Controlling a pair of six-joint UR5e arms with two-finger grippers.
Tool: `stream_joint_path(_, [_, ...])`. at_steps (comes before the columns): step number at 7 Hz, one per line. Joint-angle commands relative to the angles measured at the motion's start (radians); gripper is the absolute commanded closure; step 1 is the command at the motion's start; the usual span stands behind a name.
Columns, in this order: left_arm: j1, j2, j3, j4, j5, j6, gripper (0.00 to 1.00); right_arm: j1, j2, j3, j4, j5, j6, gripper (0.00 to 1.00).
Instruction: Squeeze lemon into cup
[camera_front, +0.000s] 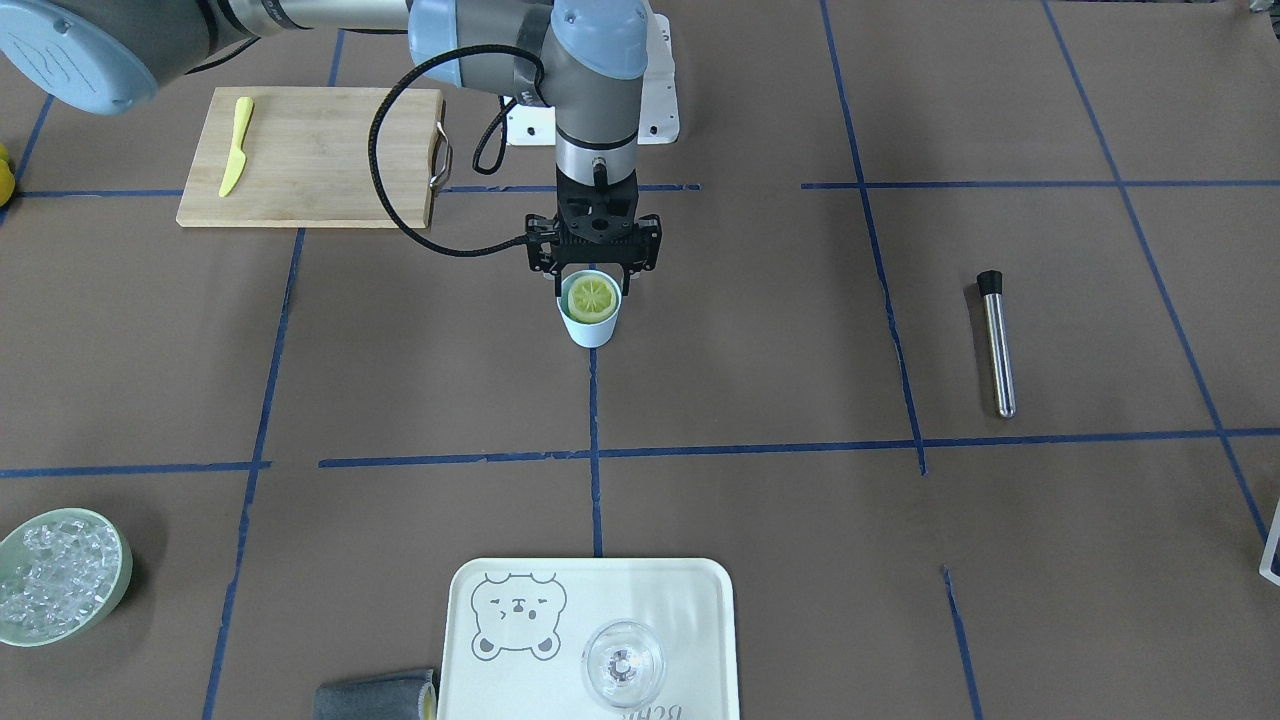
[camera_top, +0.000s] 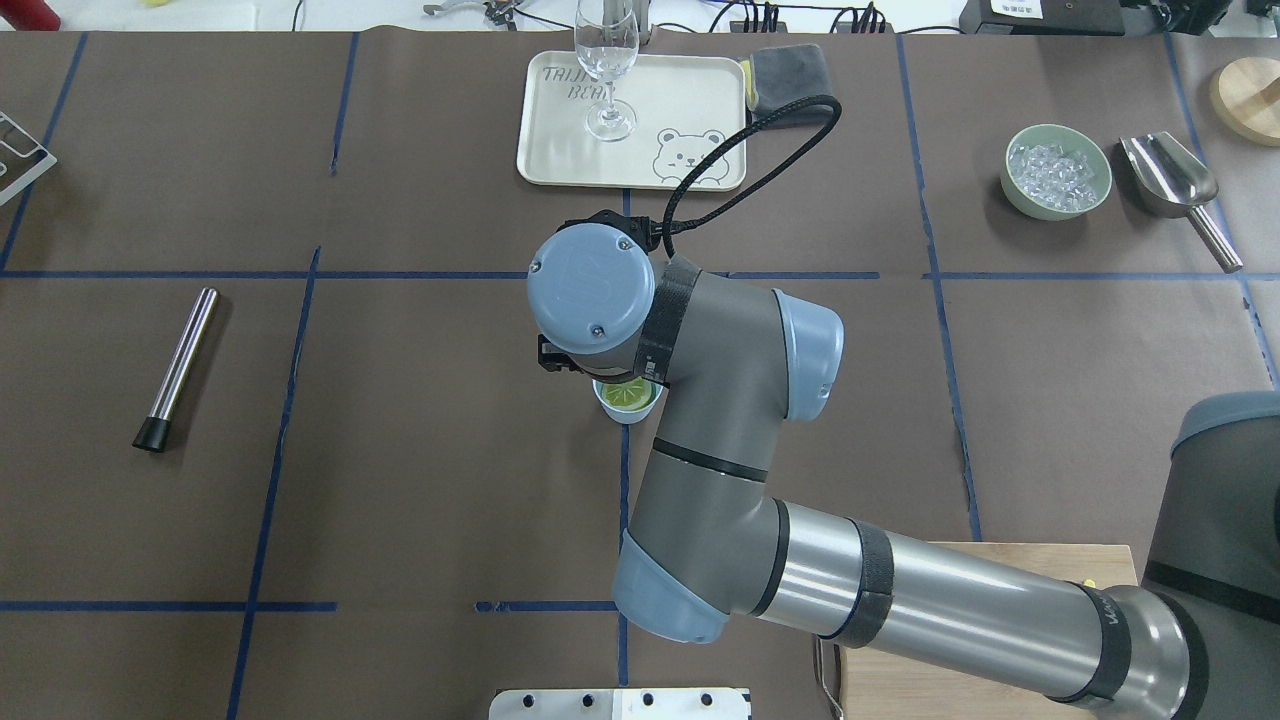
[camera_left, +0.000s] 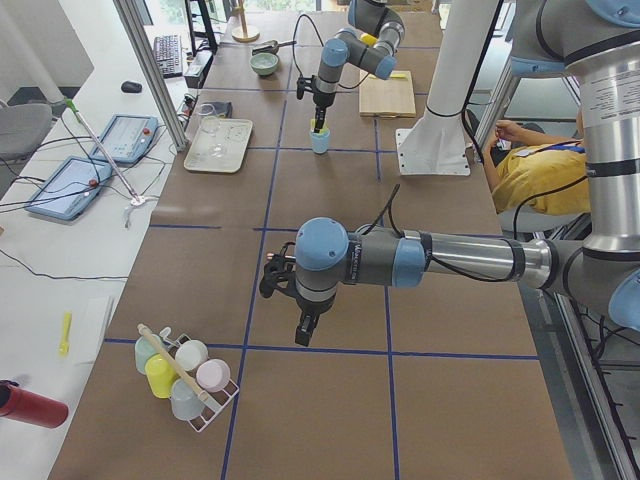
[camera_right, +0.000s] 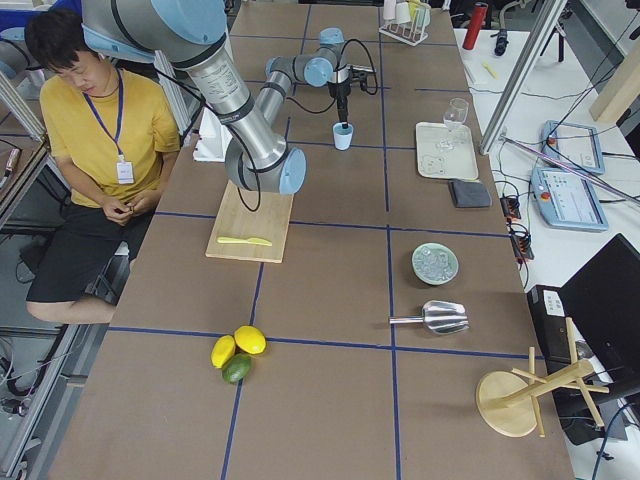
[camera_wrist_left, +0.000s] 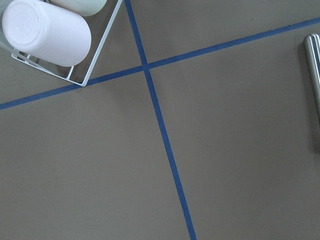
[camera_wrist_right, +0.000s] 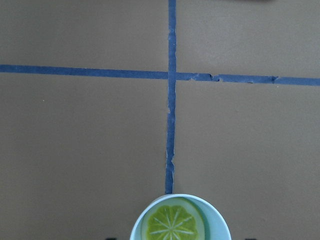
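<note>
The light-blue cup (camera_front: 590, 327) stands at the table's middle on a blue tape line. The lemon slice (camera_front: 591, 295) lies in its mouth, pale face up; both show in the right wrist view too, the cup (camera_wrist_right: 220, 229) and the lemon (camera_wrist_right: 172, 223). My right gripper (camera_front: 592, 283) hangs straight down over the cup, open, with one finger on each side of the rim and clear of the lemon. In the overhead view its wrist hides it; the cup (camera_top: 627, 410) and the lemon show. My left gripper (camera_left: 305, 335) shows only in the exterior left view, and it is open.
A cutting board (camera_front: 320, 160) with a yellow plastic knife (camera_front: 236, 145) lies behind the cup. A steel muddler (camera_front: 997, 345) lies to one side. A tray (camera_front: 690, 600) holds a clear glass (camera_front: 622, 663). A bowl of ice (camera_front: 122, 560) stands at the front corner. A cup rack (camera_wrist_left: 45, 32) is below the left wrist.
</note>
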Motion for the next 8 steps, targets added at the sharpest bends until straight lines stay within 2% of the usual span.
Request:
stream_joint_path(1, [0.000,0.000,0.002,0.000,0.000,0.000,0.00,-0.001,-0.002,0.003,0.001,0.000,0.000,0.00])
stream_joint_path(3, [0.000,-0.002,0.011,0.000,0.008,-0.006,0.00,0.030,-0.007,0.027,-0.001,0.038,-0.046,0.00])
stream_joint_path(4, [0.011,-0.012,0.020,0.002,0.011,-0.046,0.00,0.083,-0.037,0.041,0.001,0.096,-0.102,0.00])
stream_joint_path(5, [0.058,-0.023,0.018,0.002,0.011,-0.113,0.00,0.151,-0.106,0.096,0.002,0.158,-0.217,0.00])
stream_joint_path(7, [0.115,-0.046,0.017,-0.001,0.009,-0.208,0.00,0.322,-0.322,0.263,0.005,0.326,-0.509,0.00])
stream_joint_path(8, [0.158,-0.064,0.017,-0.001,0.009,-0.210,0.00,0.407,-0.468,0.350,0.004,0.368,-0.635,0.00])
